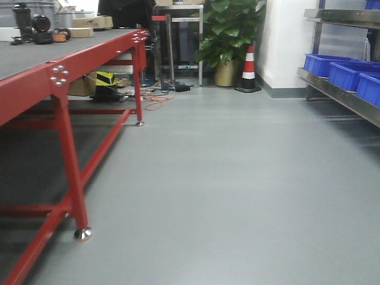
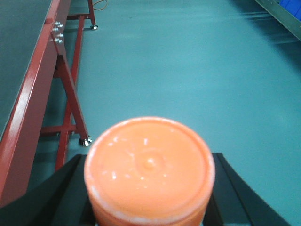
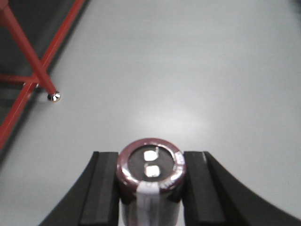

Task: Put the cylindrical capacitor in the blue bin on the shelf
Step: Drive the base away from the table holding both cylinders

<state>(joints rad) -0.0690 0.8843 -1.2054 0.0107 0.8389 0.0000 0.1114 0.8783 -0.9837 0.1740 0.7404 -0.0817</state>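
The left gripper [image 2: 149,202] is clenched on the orange capacitor [image 2: 149,165], whose end cap faces the wrist camera. This is probably a carrying grip for while the base travels. The right gripper [image 3: 150,193] likewise clamps a dark cylinder [image 3: 150,167]. Farther off, the red table [image 1: 89,59] stands to the left. The blue bins [image 1: 347,74] sit on the shelf [image 1: 332,95], well apart to the right.

Capacitor [image 2: 149,169] cut off at bottom edge, side hidden, maroon cylinder [image 3: 150,181] cropped below, shelf [image 1: 344,19] cut by right edge, upper-left clutter [image 1: 41,28] blurred.
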